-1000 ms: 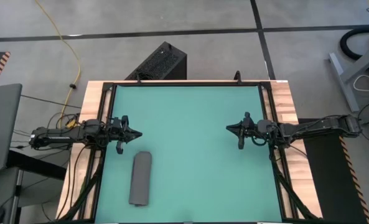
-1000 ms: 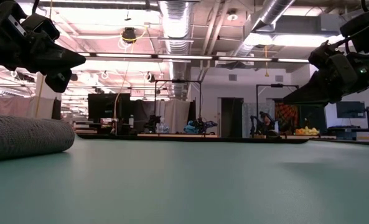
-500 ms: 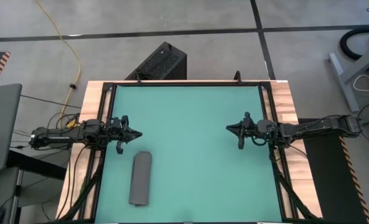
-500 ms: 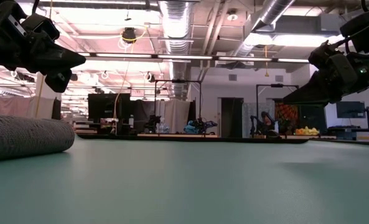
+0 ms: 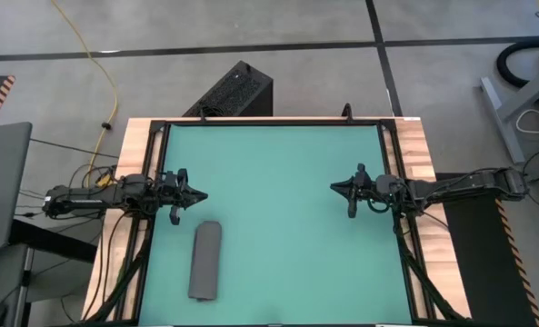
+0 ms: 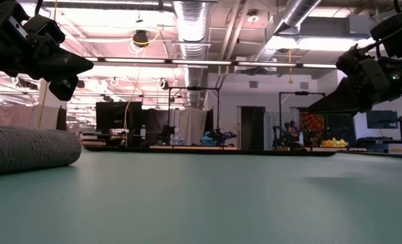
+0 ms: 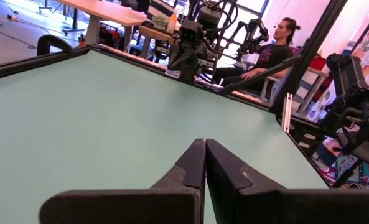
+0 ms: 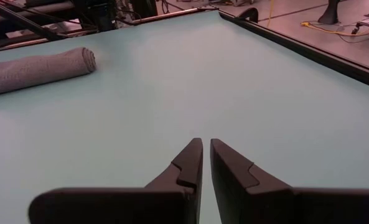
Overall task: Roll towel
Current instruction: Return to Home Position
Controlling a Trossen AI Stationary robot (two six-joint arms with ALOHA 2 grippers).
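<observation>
Towel (image 5: pixel 205 262) is rolled into a tight dark grey cylinder and lies flat on the teal counter (image 5: pixel 278 163), with nothing touching it. Your left claw (image 5: pixel 199 195) hangs above the counter near the towel, just off one end of the roll and apart from the cloth. Its wrist view shows the two fingers (image 7: pixel 190 163) pressed together along their length, clenched on nothing.

Your right claw (image 5: pixel 335 188) is well apart from the towel, out across the bare middle of the counter, and points back toward the left one. From its wrist view you can see the roll lying far off, with one coiled end turned toward the camera. The fingertips there look clenched too, with only a hairline of teal between them. That view sits too close for you to be sure they touch, but they hold nothing.

In the low view both claws hang clear of the surface. A person (image 7: pixel 277 50) sits in the room on the side away from the towel, behind the right arm.
</observation>
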